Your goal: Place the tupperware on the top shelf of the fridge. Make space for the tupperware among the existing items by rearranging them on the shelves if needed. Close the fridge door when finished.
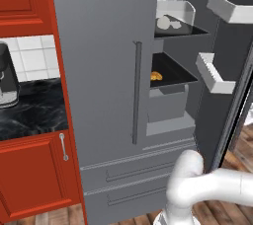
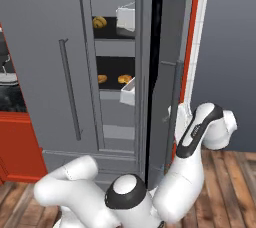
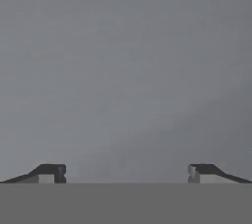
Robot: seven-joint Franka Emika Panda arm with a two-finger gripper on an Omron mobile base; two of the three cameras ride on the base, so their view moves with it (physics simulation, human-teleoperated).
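A: Tupperware, the white shallow plastic tub (image 1: 176, 13), sits on the upper black shelf board (image 1: 197, 31) of the tall grey fridge (image 1: 99, 71), well above and away from the claw, beside a pale whitish lump (image 1: 163, 21).

B: And the claw (image 3: 126, 173)?

A: Fingers wide apart, nothing between them, facing a flat grey surface close ahead.

B: Anything else nearby?

A: Orange-brown pastries (image 2: 124, 78) lie on the lower black board (image 1: 173, 73); white door bins (image 1: 215, 73) jut from the open door.
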